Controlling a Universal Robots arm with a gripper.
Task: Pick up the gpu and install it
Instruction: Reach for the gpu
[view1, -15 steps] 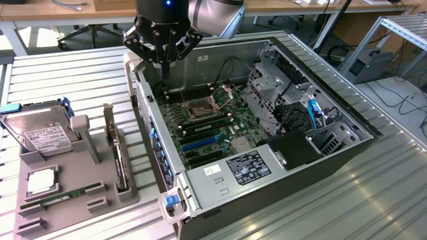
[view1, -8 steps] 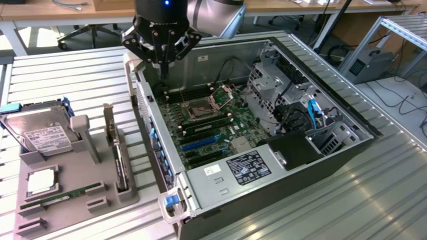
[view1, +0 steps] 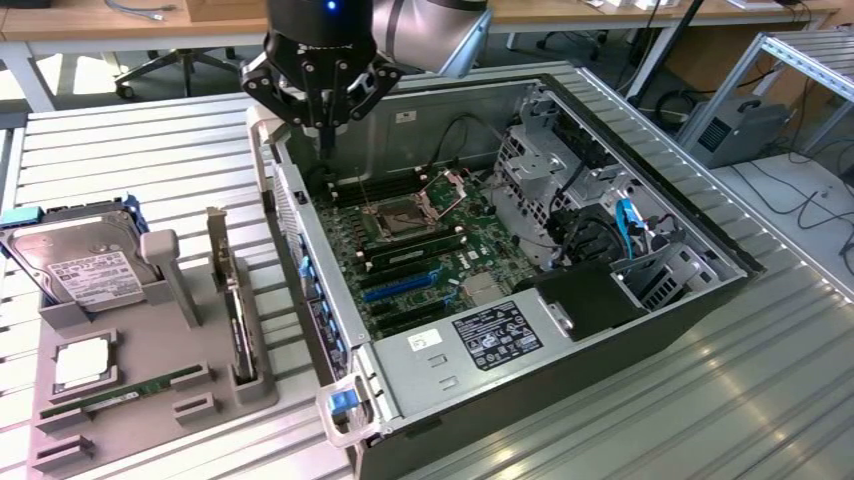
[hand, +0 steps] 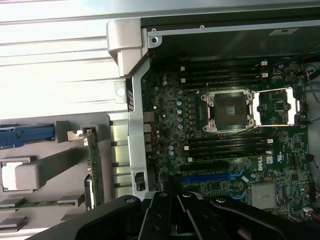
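Jaws closed, gpu (view1: 236, 318) well apart

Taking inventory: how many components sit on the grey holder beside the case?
4: gpu standing nearest the case, hard drive propped beside it, processor chip lying flat and memory stick standing on its long edge nearer the camera.

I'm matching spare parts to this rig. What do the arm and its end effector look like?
The arm is a rounded, silver-grey metal tube that joins a black wrist section with a small blue light. The end effector is black, built of angular linked bars with round pivot pins, and tapers to narrow tips.
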